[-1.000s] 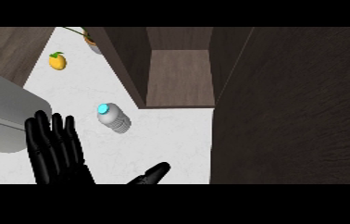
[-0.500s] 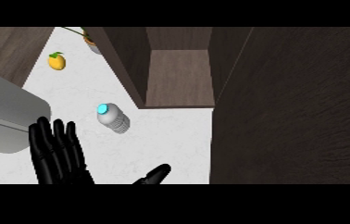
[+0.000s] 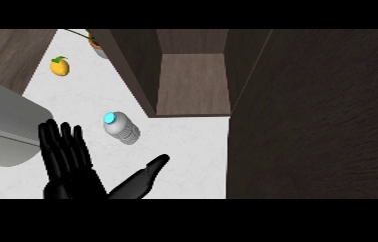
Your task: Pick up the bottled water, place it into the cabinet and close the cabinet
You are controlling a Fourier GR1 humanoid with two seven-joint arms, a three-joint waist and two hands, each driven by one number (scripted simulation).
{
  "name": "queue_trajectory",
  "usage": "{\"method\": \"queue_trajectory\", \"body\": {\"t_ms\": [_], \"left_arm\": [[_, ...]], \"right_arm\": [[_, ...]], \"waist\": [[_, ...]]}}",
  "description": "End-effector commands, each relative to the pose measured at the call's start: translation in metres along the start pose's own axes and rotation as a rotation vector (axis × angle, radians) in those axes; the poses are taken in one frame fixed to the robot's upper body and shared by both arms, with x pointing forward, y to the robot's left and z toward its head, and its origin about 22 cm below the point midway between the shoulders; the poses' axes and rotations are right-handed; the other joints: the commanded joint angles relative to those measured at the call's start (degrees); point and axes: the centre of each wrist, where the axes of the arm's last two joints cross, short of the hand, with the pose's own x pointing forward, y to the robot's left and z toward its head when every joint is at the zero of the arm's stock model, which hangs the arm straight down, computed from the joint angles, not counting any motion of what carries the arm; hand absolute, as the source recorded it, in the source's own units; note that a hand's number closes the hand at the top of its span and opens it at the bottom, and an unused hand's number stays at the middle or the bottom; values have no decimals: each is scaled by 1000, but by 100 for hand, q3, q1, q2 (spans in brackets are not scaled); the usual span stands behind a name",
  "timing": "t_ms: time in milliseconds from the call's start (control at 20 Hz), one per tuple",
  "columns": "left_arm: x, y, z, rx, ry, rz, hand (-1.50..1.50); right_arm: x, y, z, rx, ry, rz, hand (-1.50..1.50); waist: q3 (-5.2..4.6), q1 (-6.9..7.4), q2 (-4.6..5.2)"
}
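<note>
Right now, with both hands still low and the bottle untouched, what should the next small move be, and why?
Probably move the left hand up and forward to the bottled water and curl round it. The bottle stands free on the counter, just above that hand's straight fingers, and the cabinet beyond is already open. The left hand rests open at the lower left.

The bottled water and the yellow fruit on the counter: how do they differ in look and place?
The bottled water is clear grey with a light blue cap; the yellow fruit is yellow-orange with a small green top. The bottle looks larger than the fruit. The bottle is near the left hand and just before the open cabinet; the fruit lies further back, to the left. Both rest on the white counter, and no hand touches either.
</note>
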Motion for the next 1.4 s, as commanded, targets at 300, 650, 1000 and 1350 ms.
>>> {"method": "queue_trajectory", "body": {"t_ms": [300, 650, 1000, 1350], "left_arm": [[-50, 17, -13, 67, 101, -58, -150], [-97, 38, -30, 66, 157, -57, -150], [-147, 76, -56, 81, 150, -6, -150], [-195, 67, -56, 82, 150, -26, -150]], "right_arm": [[49, 8, 20, 13, -55, 3, -150], [43, 7, 33, 11, -62, -23, -150], [39, 5, 45, 10, -50, -5, -150], [38, 2, 45, 17, -62, 1, -150]], "waist": [[-18, -9, -1], [-14, -34, -2], [-3, -26, 0], [0, -13, 25]]}}
